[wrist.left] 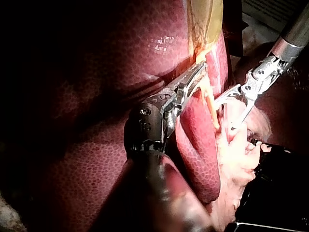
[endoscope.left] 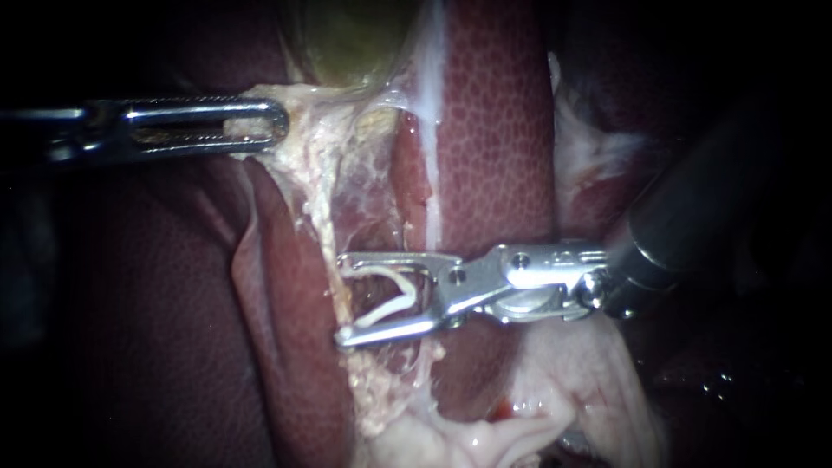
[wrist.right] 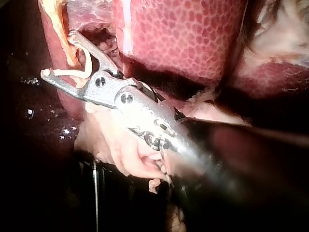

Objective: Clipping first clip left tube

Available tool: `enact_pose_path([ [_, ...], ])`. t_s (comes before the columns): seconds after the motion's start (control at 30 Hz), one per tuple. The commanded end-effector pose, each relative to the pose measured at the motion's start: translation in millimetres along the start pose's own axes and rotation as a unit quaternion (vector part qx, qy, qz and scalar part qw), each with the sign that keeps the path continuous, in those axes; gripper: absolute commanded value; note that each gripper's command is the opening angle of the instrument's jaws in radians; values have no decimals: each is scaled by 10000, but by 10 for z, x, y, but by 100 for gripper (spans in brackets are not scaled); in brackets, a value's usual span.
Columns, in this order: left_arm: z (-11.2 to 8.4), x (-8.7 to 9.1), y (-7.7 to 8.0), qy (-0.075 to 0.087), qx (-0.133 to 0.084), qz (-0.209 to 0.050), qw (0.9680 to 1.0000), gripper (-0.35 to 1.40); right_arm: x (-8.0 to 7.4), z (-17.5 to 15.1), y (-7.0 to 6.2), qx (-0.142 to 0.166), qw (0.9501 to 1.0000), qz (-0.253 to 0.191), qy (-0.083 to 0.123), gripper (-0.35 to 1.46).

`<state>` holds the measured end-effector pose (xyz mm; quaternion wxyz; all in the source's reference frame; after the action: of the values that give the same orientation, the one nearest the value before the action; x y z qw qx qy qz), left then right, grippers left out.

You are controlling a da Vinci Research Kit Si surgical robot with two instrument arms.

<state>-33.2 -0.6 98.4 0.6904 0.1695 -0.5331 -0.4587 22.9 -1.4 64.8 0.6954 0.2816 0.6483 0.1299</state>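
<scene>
Left instrument: in from 9 o'clock. Jaws clenched on pale tissue just under the gallbladder, which puts the strands below under tension.
Right instrument: in from 3 o'clock. Jaws stand wide apart w/ an unclosed white clip seated btwn them, both jaws touching it.
Left tube: pale strand running from 11 toward 6 o'clock, just left of centre. It crosses the mouth of the right jaws close to their tips. Both wrist views also put it inside the gap, but only shallowly.
Done: tube bared and stretched, clip loaded, jaws astride the tube.
To do: no clip sits on any tube yet. My read is I need to go a touch deeper so the tube lies well inside the clip, then squeeze and release.
Edges: liver lies right behind the jaws toward 1 o'clock, w/ another dark fold at 8 o'clock beside the tube. A reddish strand at 12 o'clock from the clip, prob the other tube, is near the upper jaw and mustn't get caught.
Room: little space ahead of the tips toward 9 o'clock before they meet liver. Looks clear for backing out toward 3 o'clock.
</scene>
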Motion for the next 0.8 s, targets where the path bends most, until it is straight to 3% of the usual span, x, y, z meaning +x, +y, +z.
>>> enact_pose_path([
  [0.03,0,0,0,0,-2,1,10000,-35,0,0,1,-10,10000,27,7,60],
  [0.4,1,1,-1,-3,-8,2,10000,-35,-2,9,3,49,10000,49,18,60],
  [0.8,3,3,9,-2,-4,5,10000,-35,-17,26,-12,652,9967,486,43,60],
])
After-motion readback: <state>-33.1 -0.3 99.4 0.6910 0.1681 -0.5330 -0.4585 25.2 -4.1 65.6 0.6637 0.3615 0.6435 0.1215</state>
